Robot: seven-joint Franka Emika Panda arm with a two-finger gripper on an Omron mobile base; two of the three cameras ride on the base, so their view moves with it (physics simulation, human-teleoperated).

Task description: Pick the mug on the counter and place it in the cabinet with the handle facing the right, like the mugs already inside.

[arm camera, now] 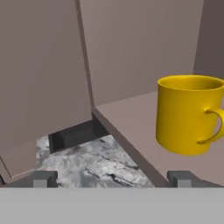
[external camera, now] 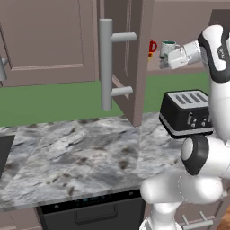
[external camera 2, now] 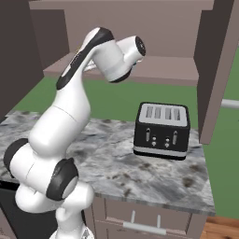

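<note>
- Tool [arm camera: 113, 178]: one, fingers spread wide, empty, raised at cabinet height.
- Yellow mug [arm camera: 186, 113]: one, upright on the cabinet [arm camera: 131, 52] shelf, its handle [arm camera: 213, 127] pointing right.
- Other mugs: red mug [external camera: 152, 46], white-and-teal mug [external camera: 167, 47].
- Toaster [external camera 2: 162, 130]: one, on the surface [external camera: 81, 148].
- Arm extended up toward the cabinet.

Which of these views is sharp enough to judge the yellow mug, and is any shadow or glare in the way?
Hand view: the mug is crisp and evenly lit on the cabinet shelf, with no glare and its handle clear. Left base view: soft and grainy, with the red mug and white-and-teal mug small and blurry. Right base view: the toaster is clear, with a faint shadow beneath.
</note>
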